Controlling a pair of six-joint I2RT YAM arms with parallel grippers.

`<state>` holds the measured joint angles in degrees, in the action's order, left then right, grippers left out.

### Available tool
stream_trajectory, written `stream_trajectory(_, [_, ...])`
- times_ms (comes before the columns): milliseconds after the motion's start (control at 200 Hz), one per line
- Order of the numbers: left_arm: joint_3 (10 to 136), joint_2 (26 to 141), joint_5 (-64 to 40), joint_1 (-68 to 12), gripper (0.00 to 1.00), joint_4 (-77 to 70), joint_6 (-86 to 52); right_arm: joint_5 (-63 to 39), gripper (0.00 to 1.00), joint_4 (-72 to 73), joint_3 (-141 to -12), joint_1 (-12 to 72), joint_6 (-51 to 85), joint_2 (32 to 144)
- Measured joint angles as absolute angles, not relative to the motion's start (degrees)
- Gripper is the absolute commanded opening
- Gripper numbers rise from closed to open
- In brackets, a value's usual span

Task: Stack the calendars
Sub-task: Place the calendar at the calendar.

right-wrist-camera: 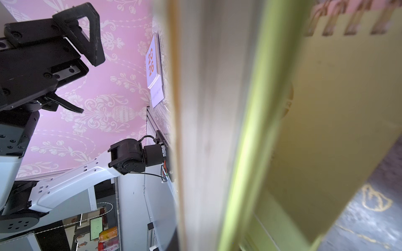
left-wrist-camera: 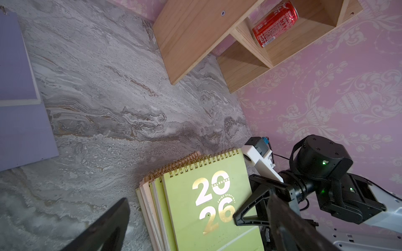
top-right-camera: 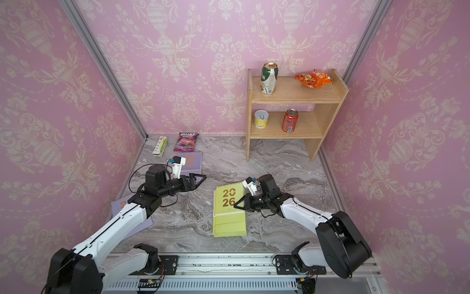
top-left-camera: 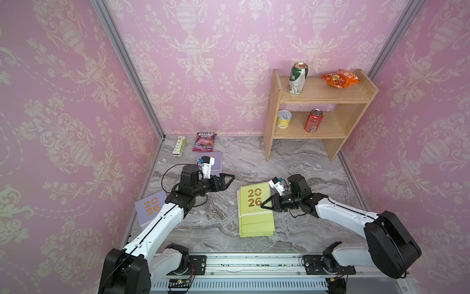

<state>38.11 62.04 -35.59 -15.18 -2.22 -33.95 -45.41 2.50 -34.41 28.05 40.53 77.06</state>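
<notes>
Clearly we are in the middle of the stacking. In both top views the right claw (top-left-camera: 264,204) is closed on the right edge of the top calendar (top-left-camera: 251,197), a yellow-green one with a gold "2026". It sits a little askew on the stack (top-left-camera: 256,226) of yellow-green calendars in the middle of the marble-patterned table (top-left-camera: 216,229). The left claw (top-left-camera: 229,179) hangs with its jaws wide apart and nothing between them, over the table between the stack and the far lilac calendar (top-left-camera: 218,163). The near lilac calendar (top-left-camera: 150,207) lies flat, partly under the left arm. We judge that the next move calls for releasing the top calendar once its edges line up with the others, and then fetching a lilac one. That one is thin and lies flat, so a finger must get under an edge. In the left wrist view we see gold wire spirals fanned out at the head of the stack and paler, cream or peach edges beneath the green. We also see the matte card cover with its shiny foil digits, and the wooden shelf (left-wrist-camera: 185,39) holding a red can (left-wrist-camera: 275,24). In the right wrist view the held calendar fills the picture, blurred and seen edge-on: a thick cream page block and a green cover. Far behind it lies what seems to be the near lilac calendar.
</notes>
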Motion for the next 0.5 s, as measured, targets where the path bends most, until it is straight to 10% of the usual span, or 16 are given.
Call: stream_trajectory(500, [38.11, 62.04, -35.62, -15.18, 0.99, -2.07, -33.95, -33.45, 0.46, -11.97, -36.97, 28.08, 34.81, 75.59])
